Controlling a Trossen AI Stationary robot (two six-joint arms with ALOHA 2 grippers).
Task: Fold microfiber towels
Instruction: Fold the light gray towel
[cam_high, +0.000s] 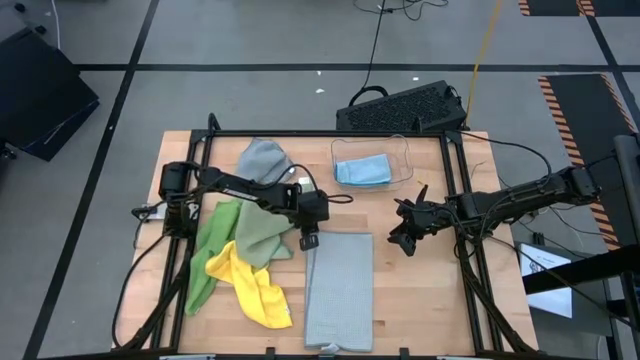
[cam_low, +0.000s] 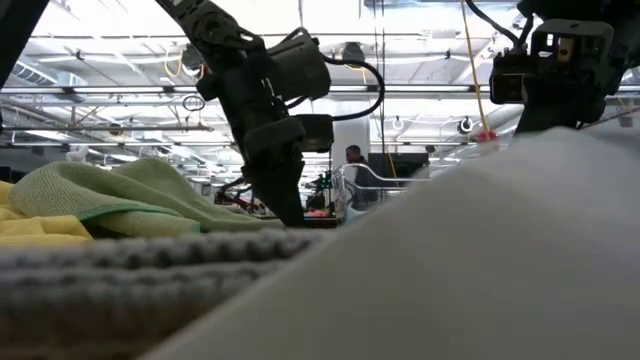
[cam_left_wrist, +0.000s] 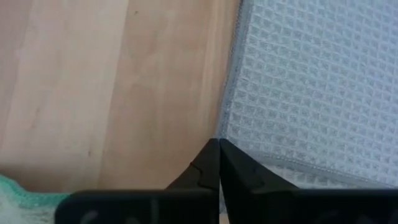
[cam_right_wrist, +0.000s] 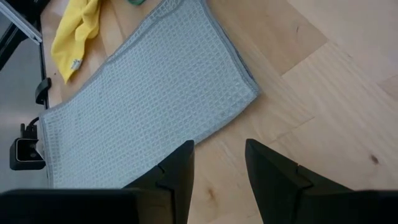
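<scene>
Grey towel (cam_high: 338, 288) flat, left gripper (cam_high: 309, 241) jaws closed at its corner

Left pincer (cam_high: 309, 242) closed, right pincer (cam_high: 404, 240) parted.

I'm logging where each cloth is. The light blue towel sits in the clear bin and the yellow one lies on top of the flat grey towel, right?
Partly. The light blue towel does sit in the clear bin. But the high view shows the yellow towel on the wood beside the flat grey towel, to its left, with the green ones, not on top of it.
</scene>
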